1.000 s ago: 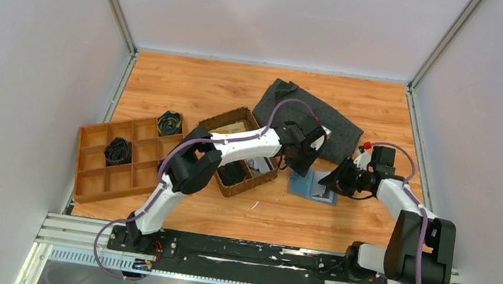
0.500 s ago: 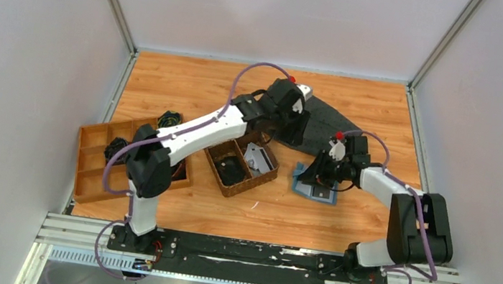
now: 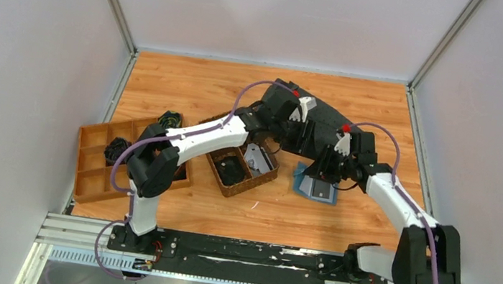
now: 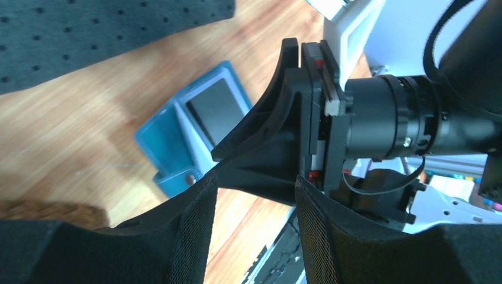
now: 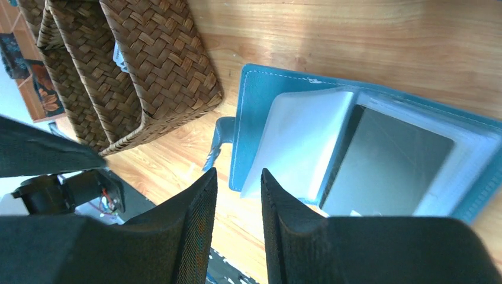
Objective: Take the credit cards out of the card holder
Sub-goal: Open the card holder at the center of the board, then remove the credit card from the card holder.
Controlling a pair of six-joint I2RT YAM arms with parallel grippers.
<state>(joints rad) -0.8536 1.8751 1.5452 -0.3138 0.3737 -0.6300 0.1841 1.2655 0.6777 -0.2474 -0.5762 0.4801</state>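
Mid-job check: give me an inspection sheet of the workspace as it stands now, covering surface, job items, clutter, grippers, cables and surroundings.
Surface: wooden tabletop, no spill seen.
Job's things: card holder lies open on the tabletop; a grey card sits in one panel.
Clutter: dotted cloth at the back; woven basket beside the holder; wooden tray at the left.
Grippers: left gripper open, empty; right gripper open over the holder's edge, nothing clamped.
Cables: purple cables loop over both arms, no snag seen.
Surroundings: pale walls; metal frame and rail also seen.
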